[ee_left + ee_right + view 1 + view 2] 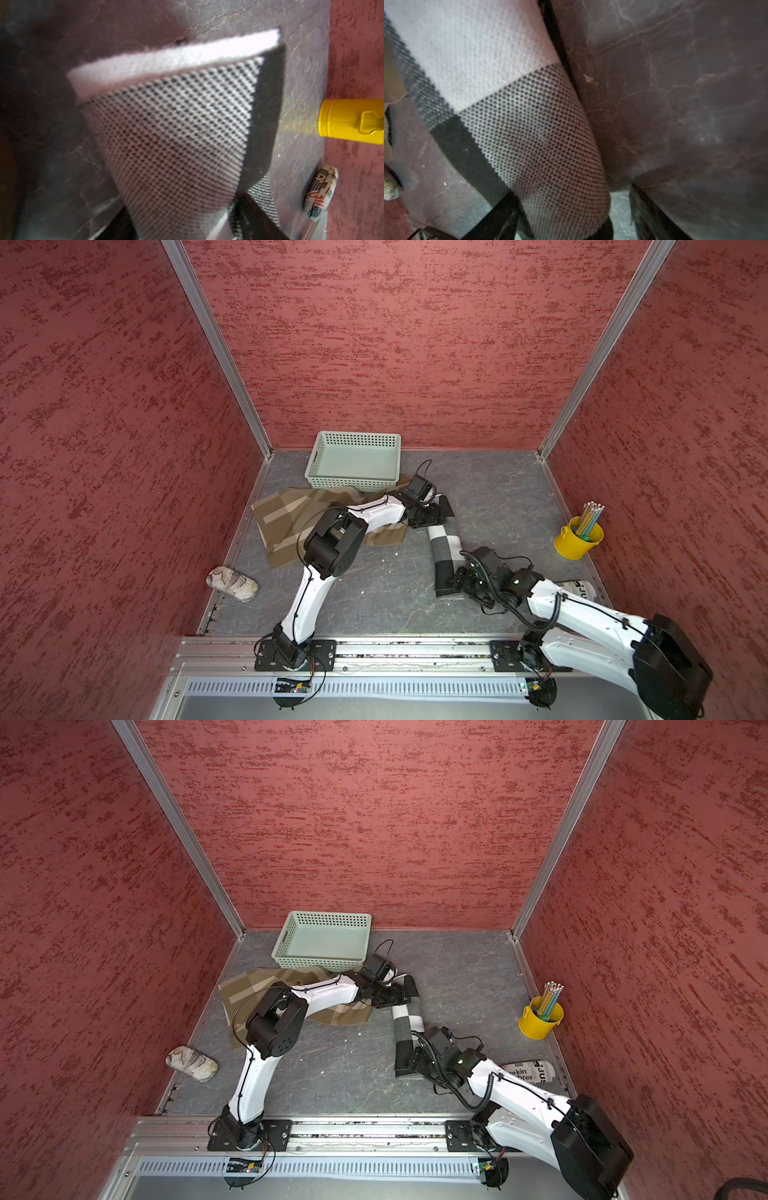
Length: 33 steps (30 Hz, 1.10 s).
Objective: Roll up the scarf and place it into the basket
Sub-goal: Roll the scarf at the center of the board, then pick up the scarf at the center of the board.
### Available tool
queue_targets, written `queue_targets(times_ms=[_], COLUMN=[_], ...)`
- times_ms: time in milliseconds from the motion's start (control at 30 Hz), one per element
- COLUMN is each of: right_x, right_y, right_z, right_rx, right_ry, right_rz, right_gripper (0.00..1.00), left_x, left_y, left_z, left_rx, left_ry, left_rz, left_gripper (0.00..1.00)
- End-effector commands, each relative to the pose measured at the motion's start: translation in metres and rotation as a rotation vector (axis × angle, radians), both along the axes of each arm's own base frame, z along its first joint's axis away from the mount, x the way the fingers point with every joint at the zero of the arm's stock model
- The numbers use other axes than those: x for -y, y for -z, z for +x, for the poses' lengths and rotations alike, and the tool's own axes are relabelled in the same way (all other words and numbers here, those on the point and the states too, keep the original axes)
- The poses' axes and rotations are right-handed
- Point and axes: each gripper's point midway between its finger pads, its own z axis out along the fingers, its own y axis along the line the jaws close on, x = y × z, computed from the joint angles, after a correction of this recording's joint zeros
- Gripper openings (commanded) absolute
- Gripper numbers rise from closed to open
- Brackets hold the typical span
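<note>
The scarf [442, 549] [405, 1027], checked in black, white and grey, lies as a long roll on the grey floor. Its far end is near the mint-green basket [353, 483] [320, 963], which holds nothing. My left gripper [430, 516] [392, 996] is at that far end. In the left wrist view the scarf [176, 135] fills the space between the fingers of that gripper [182, 224]. My right gripper [457, 585] [413, 1065] is at the near end. In the right wrist view it [571, 224] stands open around the scarf [529, 135], with a gap at one finger.
A brown patterned cloth [282, 522] lies under the left arm, partly under the basket. A yellow bucket of pencils [577, 541] [351, 120] stands by the right wall. A patterned pouch [232, 583] lies at the left, a newsprint pouch [579, 589] [320, 193] at the right.
</note>
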Motion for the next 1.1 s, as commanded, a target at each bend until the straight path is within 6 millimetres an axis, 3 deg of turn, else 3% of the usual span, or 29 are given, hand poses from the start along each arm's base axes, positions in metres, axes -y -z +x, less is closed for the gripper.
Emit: queue_targets(times_ms=[0, 100, 267, 400, 500, 700, 1067], right_x=[-0.009, -0.015, 0.003, 0.026, 0.042, 0.070, 0.084], right_y=[0.024, 0.040, 0.055, 0.037, 0.020, -0.005, -0.101], right_z=[-0.007, -0.010, -0.021, -0.016, -0.011, -0.003, 0.058], right_rx=[-0.067, -0.102, -0.152, -0.108, -0.075, -0.032, 0.166], right_ry=[0.035, 0.039, 0.072, 0.102, 0.111, 0.113, 0.022], right_rz=[0.066, 0.092, 0.018, -0.094, -0.147, -0.268, -0.512], right_gripper=[0.75, 0.62, 0.26, 0.10, 0.01, 0.00, 0.00], left_x=[-0.007, -0.006, 0.002, 0.021, 0.031, 0.027, -0.005], left_y=[0.026, 0.030, 0.028, 0.014, -0.005, -0.060, -0.172], left_z=[0.003, 0.006, 0.015, 0.025, 0.033, 0.040, 0.062], left_rx=[-0.021, -0.027, -0.016, 0.023, 0.074, 0.239, 0.506], left_ry=[-0.012, -0.024, -0.036, -0.022, -0.017, -0.038, -0.088], left_rz=[0.043, 0.019, -0.051, -0.162, -0.229, -0.323, -0.450], left_gripper=[0.48, 0.41, 0.21, 0.03, 0.00, 0.00, 0.00])
